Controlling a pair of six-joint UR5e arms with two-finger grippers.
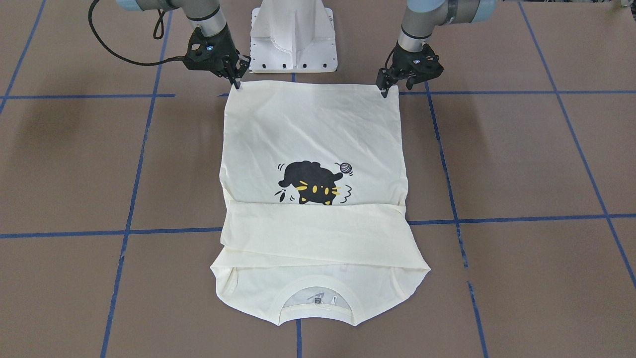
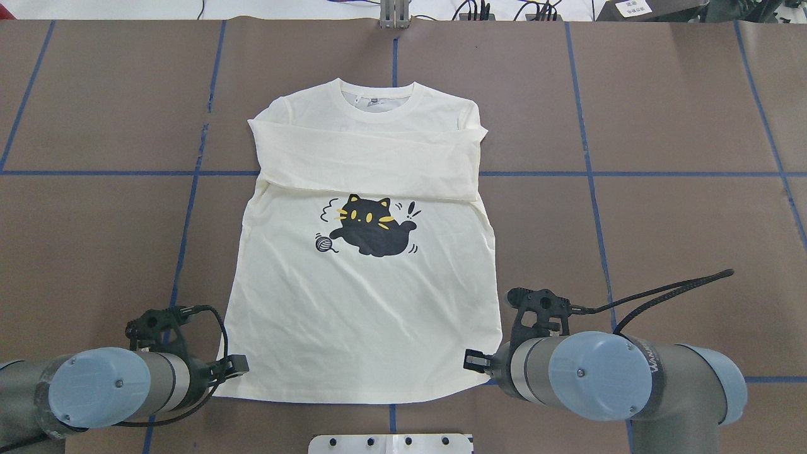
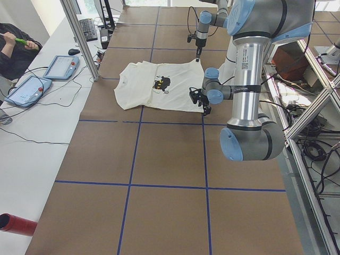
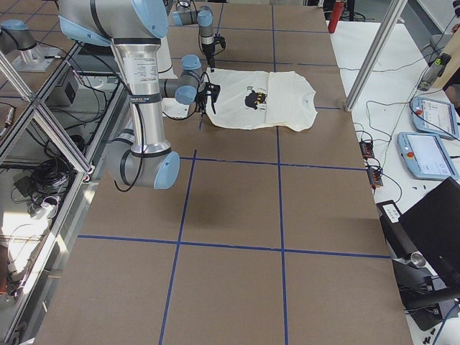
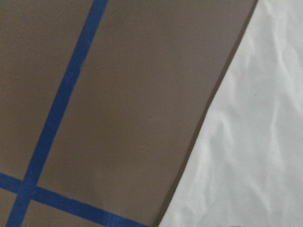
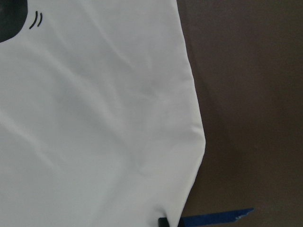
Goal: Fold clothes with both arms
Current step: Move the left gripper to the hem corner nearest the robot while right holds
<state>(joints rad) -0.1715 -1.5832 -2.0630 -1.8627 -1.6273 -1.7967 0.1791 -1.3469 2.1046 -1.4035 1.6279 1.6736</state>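
Note:
The cream T-shirt [image 1: 313, 134] lies flat on the table, cat print [image 1: 313, 184] up, with its sleeves folded across the chest and its collar [image 1: 318, 298] away from the robot. My left gripper [image 1: 384, 92] stands at the hem corner on its side and my right gripper [image 1: 237, 83] at the other hem corner. The right one has its fingers close together and pinches its corner; the left one is still open, low on the table. From overhead the left gripper [image 2: 236, 364] and right gripper [image 2: 474, 360] flank the hem of the shirt [image 2: 359, 302]. The right wrist view shows a dark fingertip [image 6: 163, 221] at the edge of the shirt [image 6: 94, 118].
The brown table [image 1: 521, 159] has a grid of blue tape lines. The white pedestal base [image 1: 293, 35] stands just behind the hem. Tablets [image 3: 61, 66] and a seated operator [image 3: 13, 45] are beyond the table's far side.

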